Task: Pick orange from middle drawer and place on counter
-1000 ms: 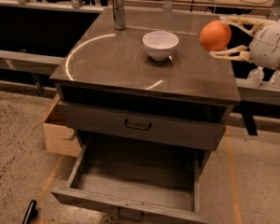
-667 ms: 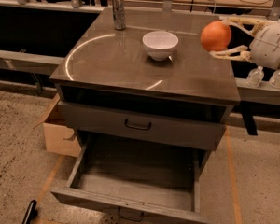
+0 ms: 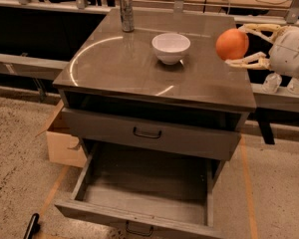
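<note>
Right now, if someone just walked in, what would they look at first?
Probably the bright orange, held in the air by the gripper near the right edge of the counter. Next comes the white bowl sitting on the counter, with a metal can standing behind it at the back. Down below, the middle drawer is pulled wide open, with nothing visible inside.
</note>
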Controlling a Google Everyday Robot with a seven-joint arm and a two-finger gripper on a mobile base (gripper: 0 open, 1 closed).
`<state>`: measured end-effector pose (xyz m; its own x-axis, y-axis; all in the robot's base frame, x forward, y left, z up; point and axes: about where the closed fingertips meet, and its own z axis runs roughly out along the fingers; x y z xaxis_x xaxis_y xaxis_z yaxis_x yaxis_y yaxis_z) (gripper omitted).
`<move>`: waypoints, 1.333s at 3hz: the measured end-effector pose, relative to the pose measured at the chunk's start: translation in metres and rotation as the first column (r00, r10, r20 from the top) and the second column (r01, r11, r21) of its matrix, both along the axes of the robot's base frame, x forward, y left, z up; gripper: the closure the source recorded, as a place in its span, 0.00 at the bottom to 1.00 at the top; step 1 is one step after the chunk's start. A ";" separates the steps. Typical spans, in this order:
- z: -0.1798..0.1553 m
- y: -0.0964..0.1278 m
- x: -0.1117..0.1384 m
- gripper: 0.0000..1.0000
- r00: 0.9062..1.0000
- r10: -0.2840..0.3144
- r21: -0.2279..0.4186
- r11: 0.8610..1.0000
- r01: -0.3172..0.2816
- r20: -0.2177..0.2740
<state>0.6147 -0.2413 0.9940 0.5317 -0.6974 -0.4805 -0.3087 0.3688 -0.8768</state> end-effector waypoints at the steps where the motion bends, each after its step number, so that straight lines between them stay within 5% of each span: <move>1: -0.010 0.000 -0.001 1.00 0.997 -0.025 0.041 0.999 0.028 -0.067; 3: -0.035 0.019 0.009 1.00 0.984 -0.031 0.095 0.994 0.048 -0.175; 4: -0.059 0.040 0.010 1.00 0.969 0.009 0.125 0.992 0.023 -0.247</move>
<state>0.6249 -0.2015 0.9350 0.3810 -0.6262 -0.6802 -0.5067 0.4740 -0.7201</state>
